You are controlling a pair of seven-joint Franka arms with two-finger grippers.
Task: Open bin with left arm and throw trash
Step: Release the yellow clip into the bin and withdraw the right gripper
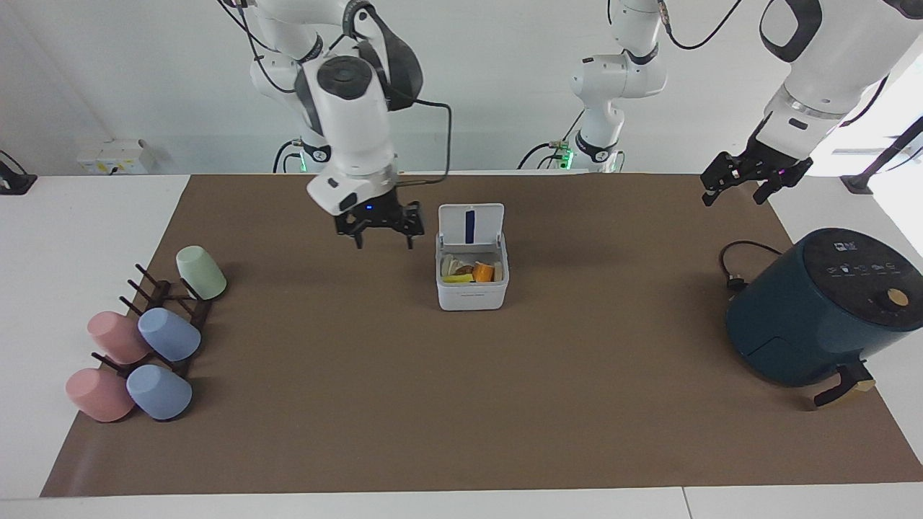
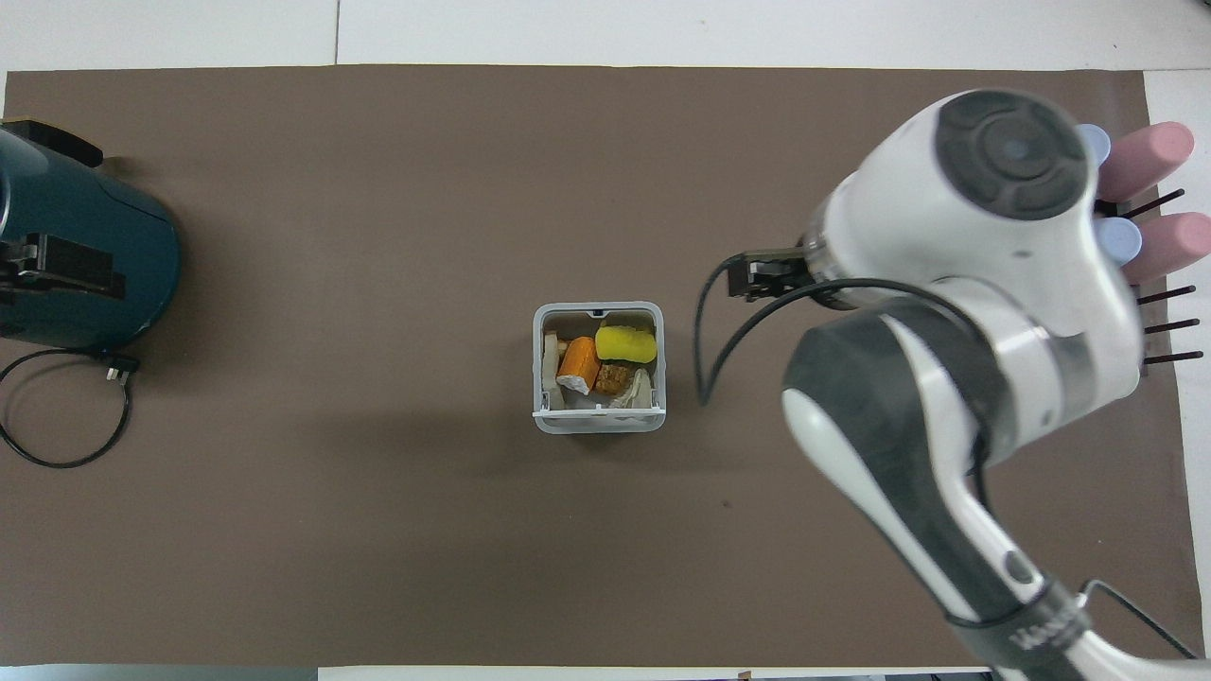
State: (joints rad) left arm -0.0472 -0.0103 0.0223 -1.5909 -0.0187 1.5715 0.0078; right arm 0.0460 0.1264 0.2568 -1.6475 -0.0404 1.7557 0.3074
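The white bin [image 1: 472, 294] stands mid-mat with its lid [image 1: 470, 225] up, blue stripe showing. In the overhead view the bin [image 2: 598, 420] holds the trash: a yellow chunk [image 2: 625, 344], an orange chunk [image 2: 577, 364] and a pale bread wedge [image 2: 551, 367]. My right gripper [image 1: 381, 236] is open and empty, in the air over the mat beside the bin, toward the right arm's end. My left gripper [image 1: 746, 189] is open and empty, and waits in the air at the left arm's end, above the mat's edge.
A dark teal air fryer [image 1: 822, 310] with its black cord [image 1: 735, 267] stands at the left arm's end. A rack of pastel cups [image 1: 144, 339] lies at the right arm's end.
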